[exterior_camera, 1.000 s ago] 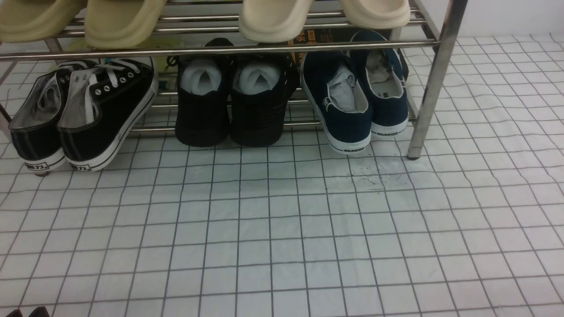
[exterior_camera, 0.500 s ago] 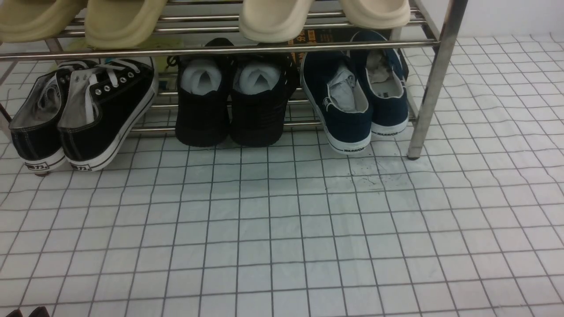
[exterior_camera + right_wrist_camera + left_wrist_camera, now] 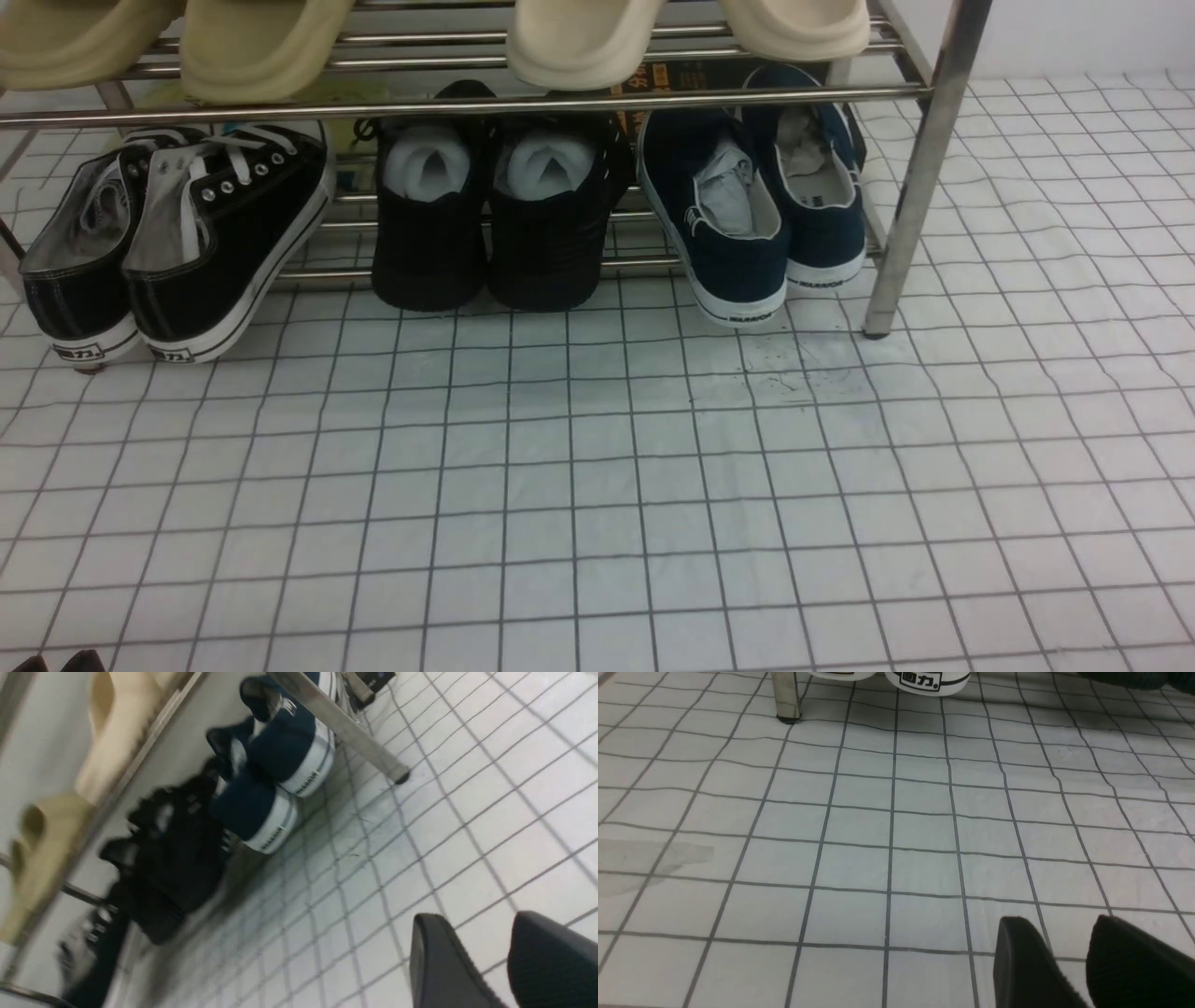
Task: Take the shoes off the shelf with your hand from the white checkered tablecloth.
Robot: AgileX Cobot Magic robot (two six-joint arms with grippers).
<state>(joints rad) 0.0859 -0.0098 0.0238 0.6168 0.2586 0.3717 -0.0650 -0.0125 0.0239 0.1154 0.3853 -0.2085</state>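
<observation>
The navy blue shoes point(image 3: 738, 233) with white soles stand side by side on the lowest tier of the silver shelf point(image 3: 920, 168), at its right end beside the front right leg, heels toward me. They also show in the blurred right wrist view point(image 3: 275, 765). My right gripper point(image 3: 474, 919) is open and empty above the white checkered tablecloth point(image 3: 597, 485), well short of the shoes. It is out of the front view. My left gripper point(image 3: 1059, 924) is open and empty, low over the cloth; its dark tips point(image 3: 56, 663) show at the front view's bottom left corner.
Black lace-up sneakers point(image 3: 187, 243) sit at the tier's left end, all-black shoes stuffed with white paper point(image 3: 495, 224) in the middle. Beige slippers point(image 3: 579, 37) lie on the upper tier. A shelf leg point(image 3: 785, 695) and a sneaker heel point(image 3: 927, 679) show in the left wrist view.
</observation>
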